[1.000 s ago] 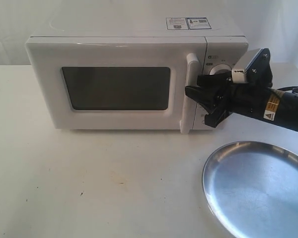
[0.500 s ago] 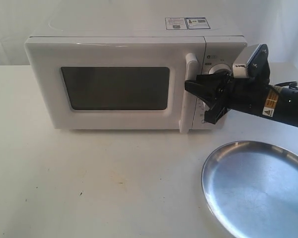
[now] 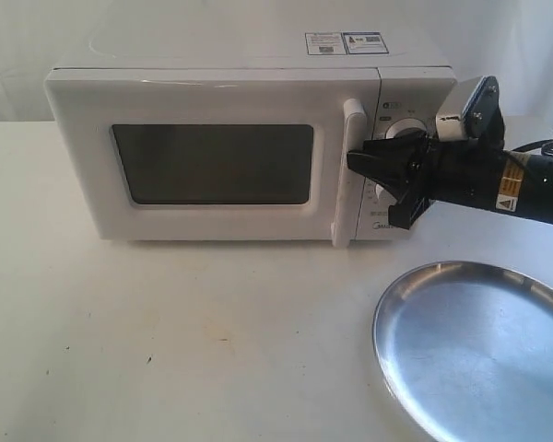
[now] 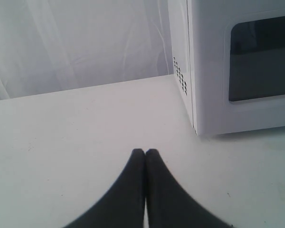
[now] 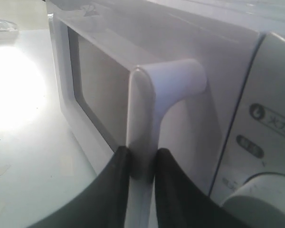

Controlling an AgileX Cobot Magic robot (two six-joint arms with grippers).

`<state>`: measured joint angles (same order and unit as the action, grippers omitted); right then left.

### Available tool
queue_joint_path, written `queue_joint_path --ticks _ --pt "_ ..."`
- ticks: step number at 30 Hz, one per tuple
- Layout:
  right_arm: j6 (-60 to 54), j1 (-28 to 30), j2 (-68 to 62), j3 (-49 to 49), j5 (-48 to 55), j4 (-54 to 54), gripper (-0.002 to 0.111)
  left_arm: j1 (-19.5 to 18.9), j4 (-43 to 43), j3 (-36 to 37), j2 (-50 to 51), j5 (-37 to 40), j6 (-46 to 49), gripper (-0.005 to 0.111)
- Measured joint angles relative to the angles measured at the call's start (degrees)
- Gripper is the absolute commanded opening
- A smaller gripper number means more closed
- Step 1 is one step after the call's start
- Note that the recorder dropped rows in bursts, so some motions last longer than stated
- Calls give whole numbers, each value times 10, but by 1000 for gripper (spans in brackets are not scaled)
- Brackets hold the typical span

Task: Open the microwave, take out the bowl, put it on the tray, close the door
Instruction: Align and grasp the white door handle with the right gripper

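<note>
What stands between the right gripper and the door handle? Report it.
Nothing visible. The right gripper has its fingers on both sides of the door handle, pressed against it.

The microwave [image 3: 221,92] has a smooth, glossy white shell, a smooth plastic-looking handle [image 3: 348,175] and a dark, glassy window [image 3: 212,164]. The tray [image 3: 479,359] is shiny bare metal; the table [image 3: 166,331] is matt white, lightly scuffed.

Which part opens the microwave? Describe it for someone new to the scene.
Find the white microwave on the table. At the right edge of its windowed door stands the handle: a tall white vertical bar, jutting forward, gripped by the right tool.
</note>
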<state>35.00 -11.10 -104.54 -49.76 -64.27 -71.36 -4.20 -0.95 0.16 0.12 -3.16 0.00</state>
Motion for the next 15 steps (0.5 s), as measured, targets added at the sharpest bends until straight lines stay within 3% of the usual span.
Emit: queue_joint_path --ticks 13,15 --pt "13 -12 -4 -13 11 -7 0 0 0 0 0 0 0 0" --pt "15 -15 -4 -14 17 -1 6 0 0 0 0 0 0 0"
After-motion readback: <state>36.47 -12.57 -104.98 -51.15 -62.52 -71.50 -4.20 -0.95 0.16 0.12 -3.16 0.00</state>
